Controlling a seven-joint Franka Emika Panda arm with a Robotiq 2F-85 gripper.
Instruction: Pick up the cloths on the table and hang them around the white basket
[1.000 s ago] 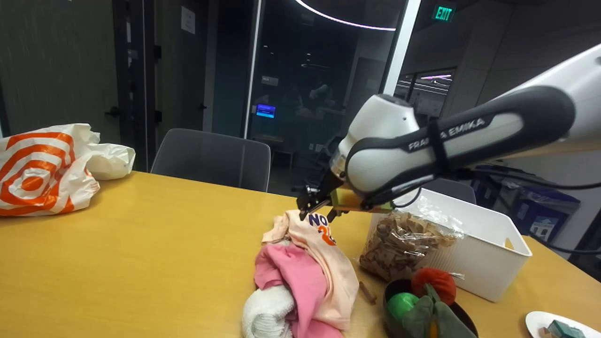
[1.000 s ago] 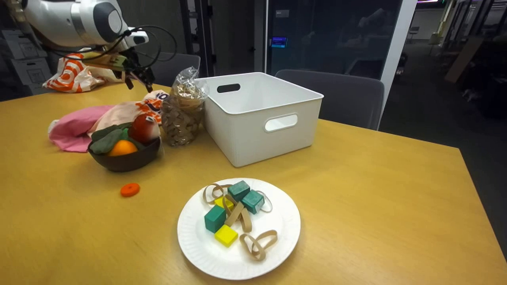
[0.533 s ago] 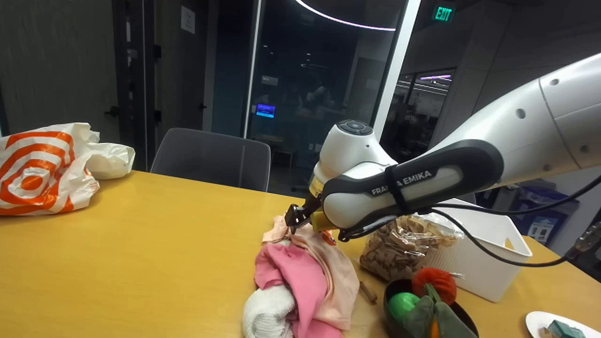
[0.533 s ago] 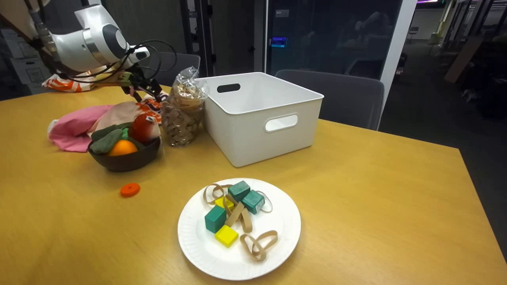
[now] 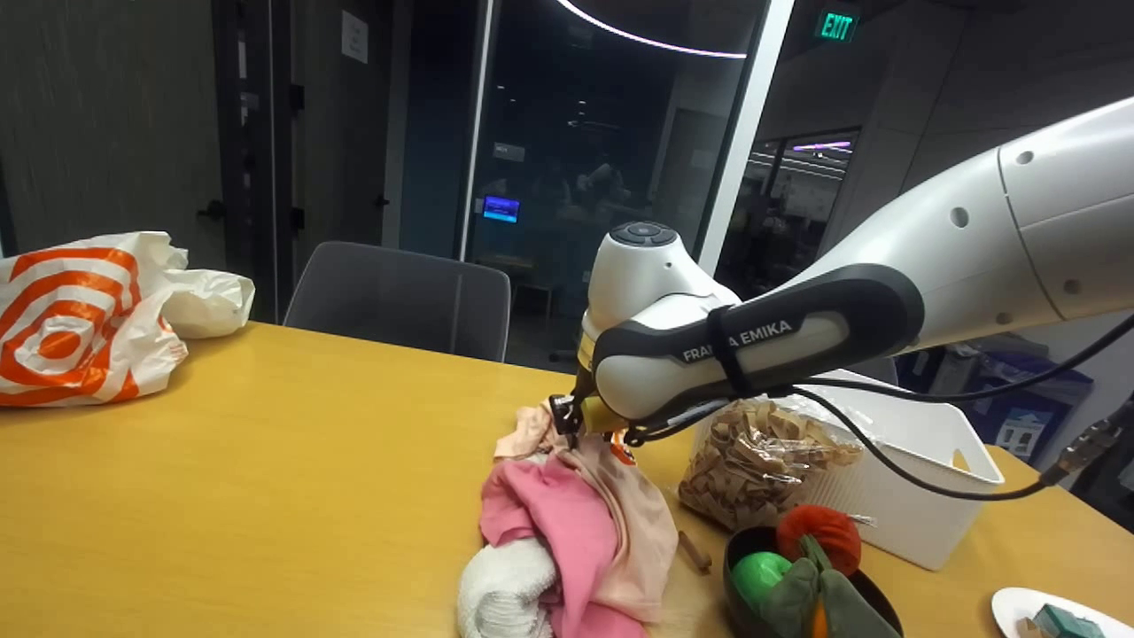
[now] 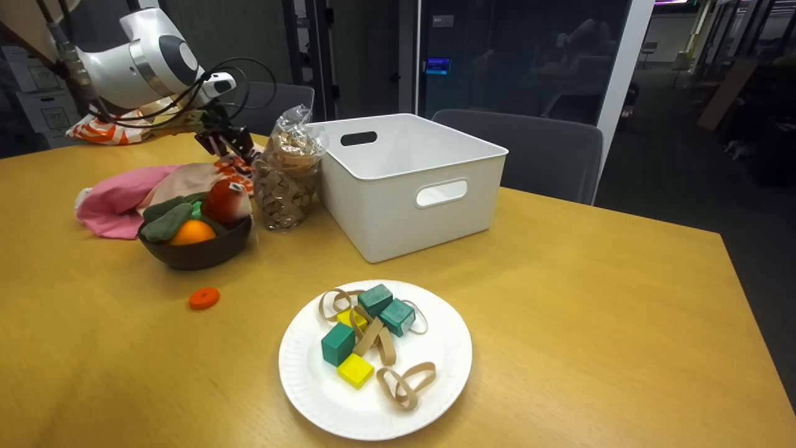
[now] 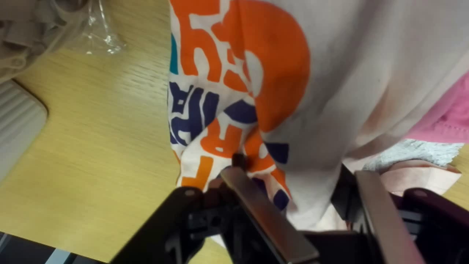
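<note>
In an exterior view we begin at the left, where the white-and-orange bag (image 5: 89, 337) lies by the far edge of the table (image 5: 310, 461), just as it did a second ago. Toward the table's middle, well apart from it, we see the white cloth (image 5: 505, 580) closest to the camera, the pink cloth (image 5: 567, 523) touching it, and the cream cloth (image 5: 642, 549) along their right side.

Here is the change — a second ago the gripper (image 7: 291, 172) was above the printed end of the cream cloth; now we see it down at that end, hiding most of the print in this view. In the wrist view its fingers stand apart, with a fold of the cream cloth between them.

Further right, the clear bag (image 5: 762, 461) of brown strips stands just beside the white basket (image 5: 921, 505), which sits upright toward the table's far edge. The arm's cable (image 5: 939, 490) now crosses in front of the basket from where we look. Nearer the camera is the dark bowl (image 6: 193, 256), then, furthest right, the white plate (image 6: 435, 354) with its green and yellow blocks (image 6: 356, 371) — all unmoved.
</note>
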